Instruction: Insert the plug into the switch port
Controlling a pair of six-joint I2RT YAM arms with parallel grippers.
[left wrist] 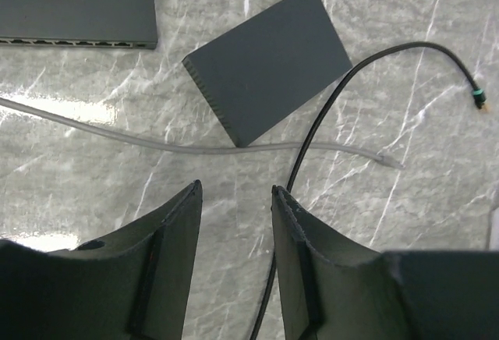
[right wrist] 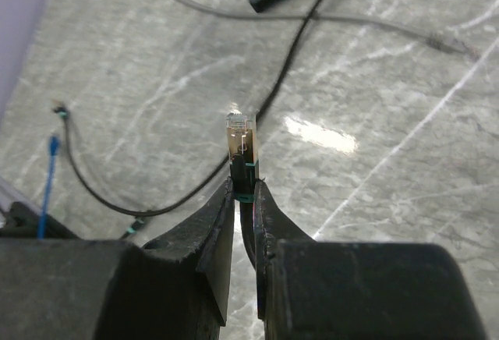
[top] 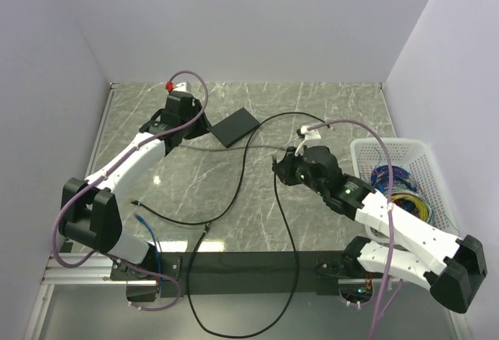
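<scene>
White walls [top: 234,20] box in my grey marble tabletop [top: 327,114], with a white basket [top: 390,144] of coloured cables [top: 398,192] at its right edge. I see the switch [left wrist: 78,1] lying flat beyond the left gripper [left wrist: 234,192], whose jaws stand parted and empty. Mid-table, well apart from the switch, the right gripper [right wrist: 244,192] pinches the plug [right wrist: 240,141], which juts past its fingertips.

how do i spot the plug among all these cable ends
Find the right arm, beside the white basket at the right edge of the table. Its pincer is shut on the plug, whose pale gold tip sticks out ahead. The other cable ends lie loose on the table.
</scene>
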